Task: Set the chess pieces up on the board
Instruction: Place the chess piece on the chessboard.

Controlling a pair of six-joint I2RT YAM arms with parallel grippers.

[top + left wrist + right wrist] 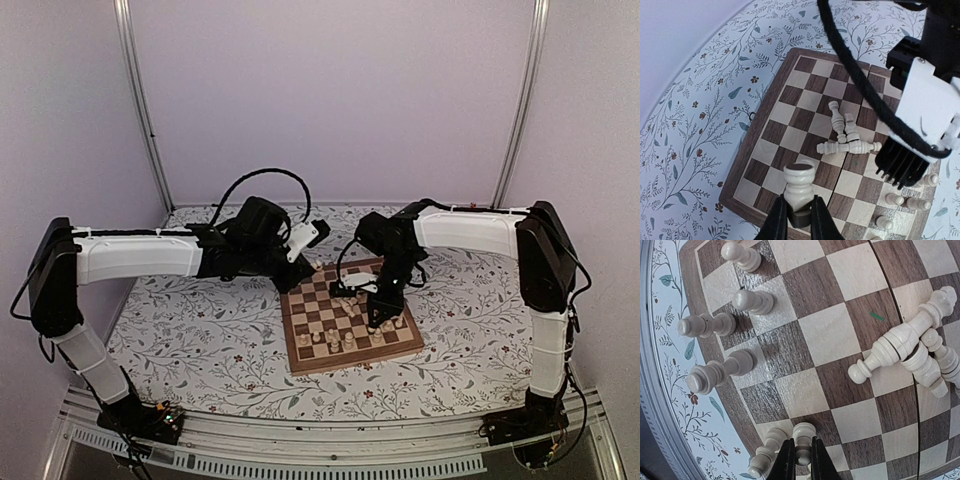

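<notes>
Cream turned-wood chess pieces (720, 371) stand upright in a row along one edge of the board (318, 305), the near edge in the top view. A small heap of fallen pieces (847, 137) lies on its side near the middle of the checks, the figures crossing and touching one another. At the edge row, the right gripper (801, 452) has its dark fingers pressed against the two sides of a pawn (803, 435). This pawn stands upright just beside another standing figure. The right wrist view does not show whether its base rests on the square. Near the board's far left corner, the left gripper (799, 212) pinches a thicker flat-topped piece (799, 182) low on its stem. Its flat top points up toward the wrist camera, and it sits over the squares close to that corner. It does not touch the wood. The dark brown and light tan board, with its brown border, lies flat in the centre of a white tablecloth (200, 340) printed with leafy sprigs and small flowers. A black cable (855, 75) sweeps across the left wrist view above the board. In the same view, the black and white body of the right arm hangs over the squares beside the heap.
</notes>
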